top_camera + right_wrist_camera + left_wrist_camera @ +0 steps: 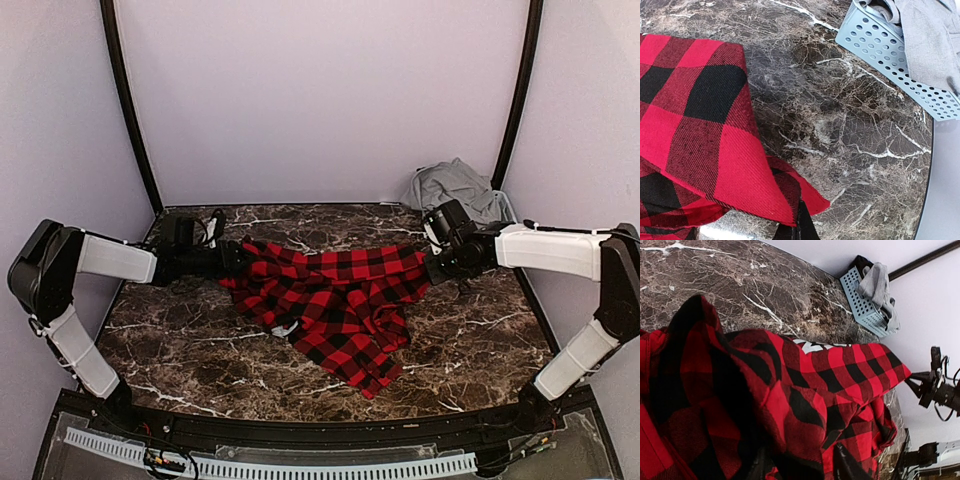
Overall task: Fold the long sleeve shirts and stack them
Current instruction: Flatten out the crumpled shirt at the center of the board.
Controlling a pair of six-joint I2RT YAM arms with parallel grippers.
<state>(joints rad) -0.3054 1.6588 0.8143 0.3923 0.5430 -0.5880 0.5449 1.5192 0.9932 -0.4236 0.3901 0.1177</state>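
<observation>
Check shirt point(335, 300) is at table point(180, 340) centre, strung between the two grippers with its long axis running left–right. Its top edge is roughly level and the loose bulk sags toward the near edge, trailing onto the marble.

Left gripper point(232, 262) is at the shirt's left end. In the wrist view the jaws stand apart with bunched cloth lying between them. I read this as open and cannot confirm any pinch.

Right gripper point(432, 268) is at the shirt's right end. The jaws are closed on a corner of the cloth, and the fold is drawn tight to the tip in the wrist view.

The next move turns on the right side alone appearing to carry the shirt. The cloth lies leftward from those jaws, so any laying-flat pull probably runs along that axis.

Grey shirt point(455, 185) is heaped in the basket point(880, 45) at the far right corner, well apart from the check shirt. The right arm is clearly nearer to it.

Count:
- 2 shirts – 1 check, 1 grey
- 1 basket
- 2 grippers
- No folded stack is visible yet
</observation>
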